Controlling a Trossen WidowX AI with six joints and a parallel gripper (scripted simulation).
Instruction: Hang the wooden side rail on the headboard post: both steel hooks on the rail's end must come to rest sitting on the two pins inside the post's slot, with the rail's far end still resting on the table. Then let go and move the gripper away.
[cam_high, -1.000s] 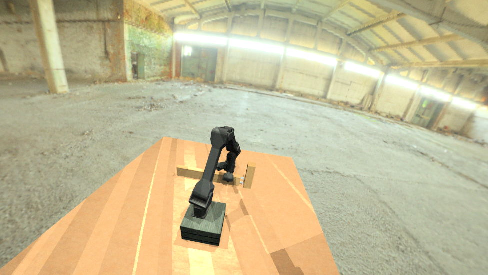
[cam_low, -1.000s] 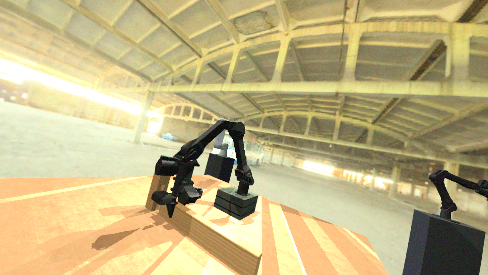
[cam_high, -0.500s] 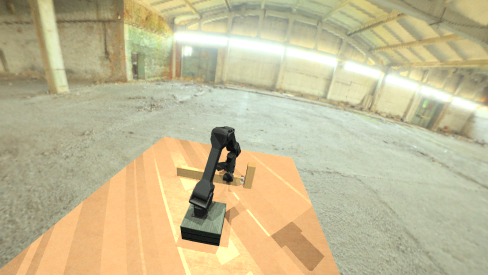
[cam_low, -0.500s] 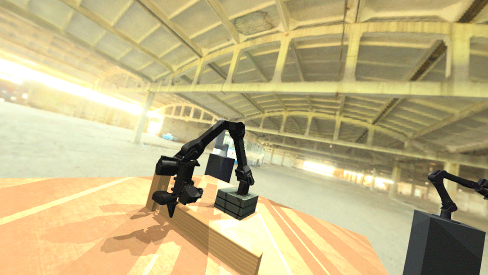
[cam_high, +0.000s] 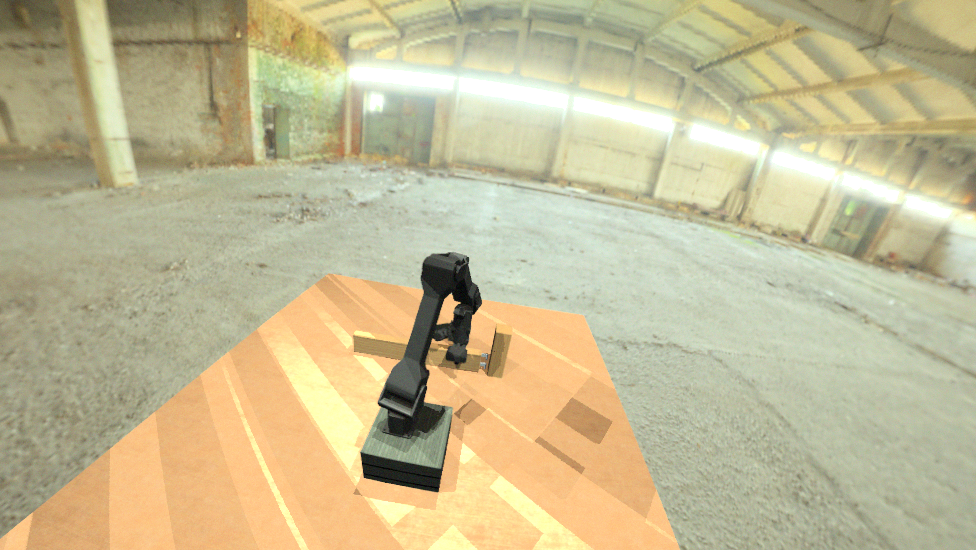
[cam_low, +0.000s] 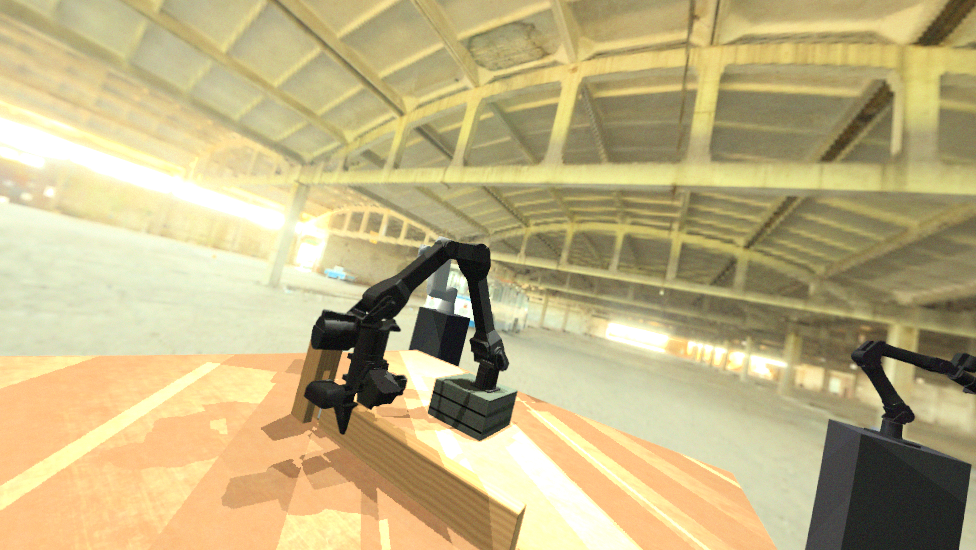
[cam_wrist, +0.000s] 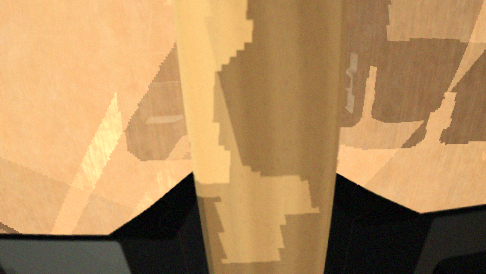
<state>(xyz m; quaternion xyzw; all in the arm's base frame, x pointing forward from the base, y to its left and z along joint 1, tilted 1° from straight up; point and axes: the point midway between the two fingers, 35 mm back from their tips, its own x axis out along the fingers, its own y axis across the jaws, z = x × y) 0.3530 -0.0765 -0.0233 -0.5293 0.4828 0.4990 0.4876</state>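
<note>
The wooden side rail stands on its narrow edge, with its far end low at the table top. The headboard post stands upright just beyond the rail's hook end. The steel hooks show as small bright bits between the rail's end and the post. Whether they sit on the pins cannot be told; the slot and pins are hidden. My gripper is shut on the rail near its hook end, one finger on each side. In the exterior view the arm covers part of the post.
The arm's base sits on a dark grey block on the wooden table. Shadows fall across the table. Another arm on a dark pedestal stands off to the right in the exterior view, and a further dark pedestal stands behind.
</note>
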